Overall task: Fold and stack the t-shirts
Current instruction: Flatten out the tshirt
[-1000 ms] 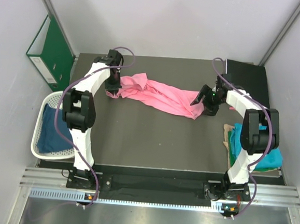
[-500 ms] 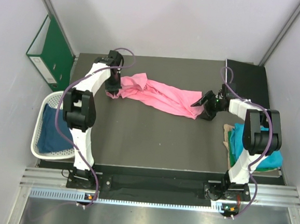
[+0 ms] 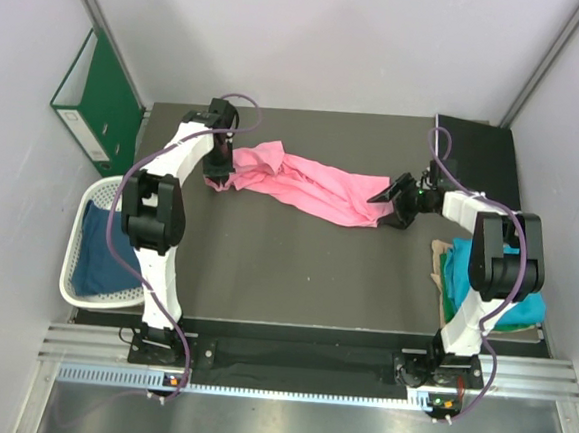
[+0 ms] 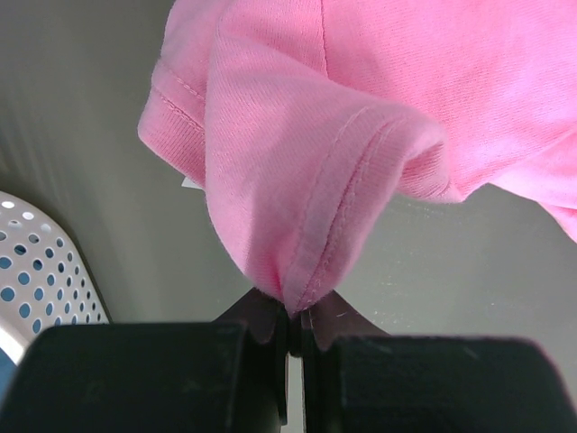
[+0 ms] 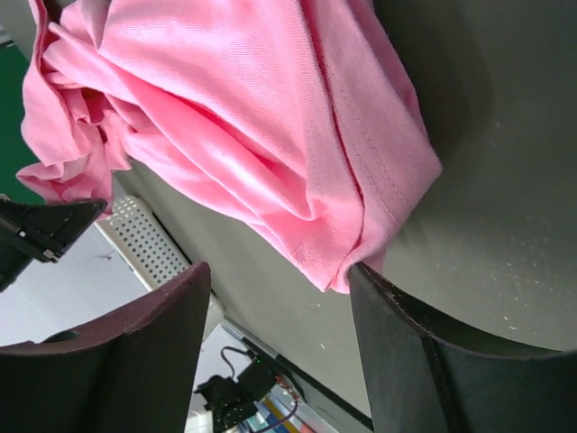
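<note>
Several t-shirts, one basket, one binder. The pink t-shirt [image 3: 307, 186] lies stretched and rumpled across the far half of the table [image 3: 296, 267], between the two arms. The dark blue t-shirt [image 3: 96, 251] sits inside the white lattice basket [image 3: 69, 259] at the table's left edge. The teal t-shirt [image 3: 457, 275] lies bunched at the right edge. A green ring binder [image 3: 98, 101] stands by the left wall, beyond the basket. Left gripper [image 4: 295, 317]: jaws pressed together, pinching a folded hem at the pink t-shirt's left end. Right gripper [image 5: 275, 280]: fingers spread wide at the shirt's right end, the hemmed corner lying between them, unclamped
</note>
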Controlling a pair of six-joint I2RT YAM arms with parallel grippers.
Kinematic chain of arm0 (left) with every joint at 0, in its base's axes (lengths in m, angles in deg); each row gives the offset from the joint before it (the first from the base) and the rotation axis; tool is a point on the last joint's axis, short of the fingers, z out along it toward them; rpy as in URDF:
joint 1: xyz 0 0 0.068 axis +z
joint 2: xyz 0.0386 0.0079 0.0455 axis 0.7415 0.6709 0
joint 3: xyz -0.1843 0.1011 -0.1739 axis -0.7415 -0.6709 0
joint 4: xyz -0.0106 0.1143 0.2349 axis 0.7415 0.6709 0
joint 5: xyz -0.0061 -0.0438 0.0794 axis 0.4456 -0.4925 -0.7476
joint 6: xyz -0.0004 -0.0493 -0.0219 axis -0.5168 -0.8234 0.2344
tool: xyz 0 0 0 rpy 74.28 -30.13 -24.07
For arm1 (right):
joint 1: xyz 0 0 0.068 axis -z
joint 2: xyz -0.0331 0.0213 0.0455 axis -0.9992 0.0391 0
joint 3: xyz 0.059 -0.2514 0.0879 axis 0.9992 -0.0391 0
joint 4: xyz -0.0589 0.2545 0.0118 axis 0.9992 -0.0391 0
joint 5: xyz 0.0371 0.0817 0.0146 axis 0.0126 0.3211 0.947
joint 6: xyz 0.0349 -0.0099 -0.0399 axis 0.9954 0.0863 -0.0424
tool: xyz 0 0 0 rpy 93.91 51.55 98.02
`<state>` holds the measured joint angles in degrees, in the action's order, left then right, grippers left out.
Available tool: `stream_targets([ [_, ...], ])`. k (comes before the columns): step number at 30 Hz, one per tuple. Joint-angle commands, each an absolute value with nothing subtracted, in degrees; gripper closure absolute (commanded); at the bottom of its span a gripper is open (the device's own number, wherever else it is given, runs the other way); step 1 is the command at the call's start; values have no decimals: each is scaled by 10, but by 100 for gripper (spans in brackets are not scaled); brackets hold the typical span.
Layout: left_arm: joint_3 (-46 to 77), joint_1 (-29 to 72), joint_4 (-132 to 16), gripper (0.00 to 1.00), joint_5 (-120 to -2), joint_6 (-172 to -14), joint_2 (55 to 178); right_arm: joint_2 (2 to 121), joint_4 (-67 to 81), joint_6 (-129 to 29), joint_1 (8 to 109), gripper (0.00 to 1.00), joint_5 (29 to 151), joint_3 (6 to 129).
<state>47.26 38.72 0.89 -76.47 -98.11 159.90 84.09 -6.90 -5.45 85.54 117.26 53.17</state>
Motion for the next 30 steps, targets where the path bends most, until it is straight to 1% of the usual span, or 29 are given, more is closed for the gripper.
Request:
stream_targets([
  [1,468,388,1,100,-769,-976,1592,807,-109,-77,863,37,1178,559],
  [7,470,388,-3,100,-765,-977,1595,787,-137,-87,864,36,1175,563],
  [13,468,388,-4,100,-765,-974,1596,784,-134,-81,864,36,1168,560],
  [30,446,388,-13,100,-766,-972,1589,836,-55,-68,862,37,1158,531],
])
